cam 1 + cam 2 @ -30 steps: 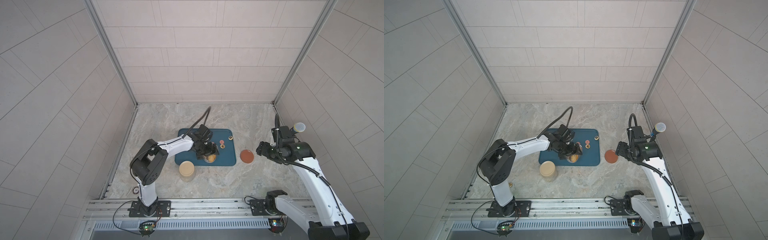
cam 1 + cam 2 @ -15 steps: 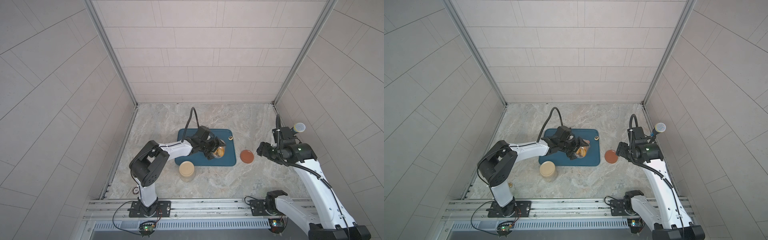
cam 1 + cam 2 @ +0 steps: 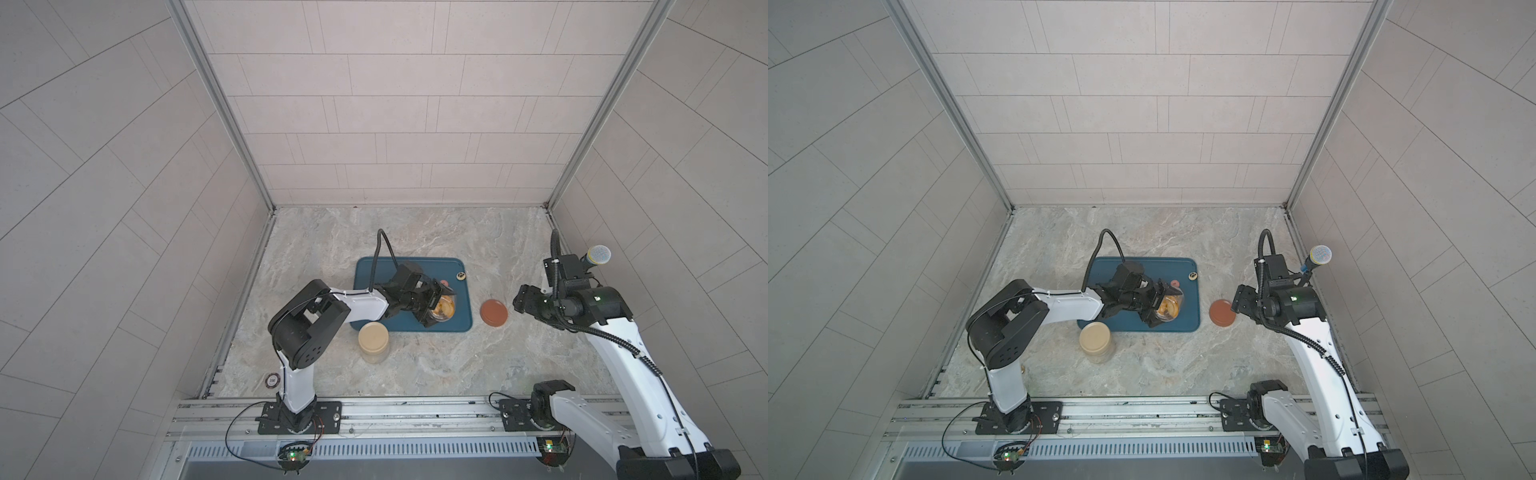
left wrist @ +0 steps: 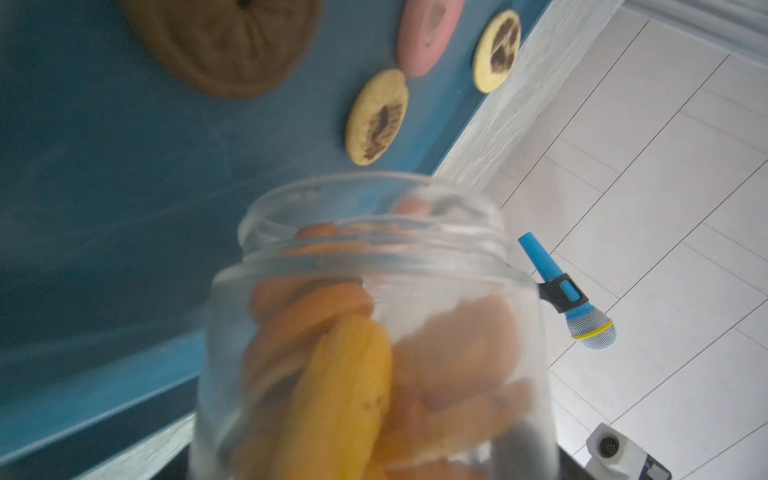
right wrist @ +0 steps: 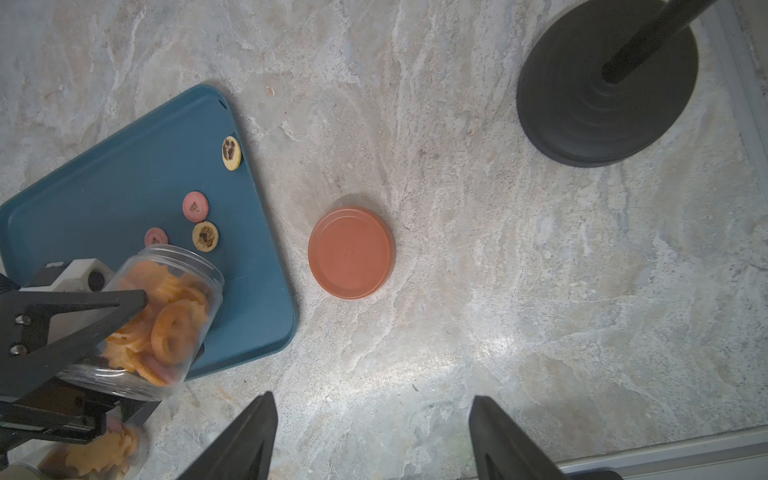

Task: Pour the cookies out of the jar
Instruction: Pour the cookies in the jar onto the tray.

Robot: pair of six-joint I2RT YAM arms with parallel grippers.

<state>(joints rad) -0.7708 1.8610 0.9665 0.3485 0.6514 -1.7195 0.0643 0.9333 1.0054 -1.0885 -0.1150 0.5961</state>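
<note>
Bare surface (image 5: 457,291) surrounded the tray (image 5: 124,166), so a fast tip could have sent cookies (image 5: 174,328) skidding over its low rim. The smooth jar (image 5: 187,291) might also have slipped. The left gripper (image 3: 430,305) pinched the jar's body above the tray, mouth pointing toward it. Most cookies sat inside; a few lay on the tray. The right gripper (image 5: 372,397) hung spread and empty near the lid (image 5: 351,252).

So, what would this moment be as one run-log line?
left gripper: shut on clear jar, tilted over blue tray | cookies: mostly in jar, four on tray | right gripper: open, empty | orange-brown lid: on table
</note>
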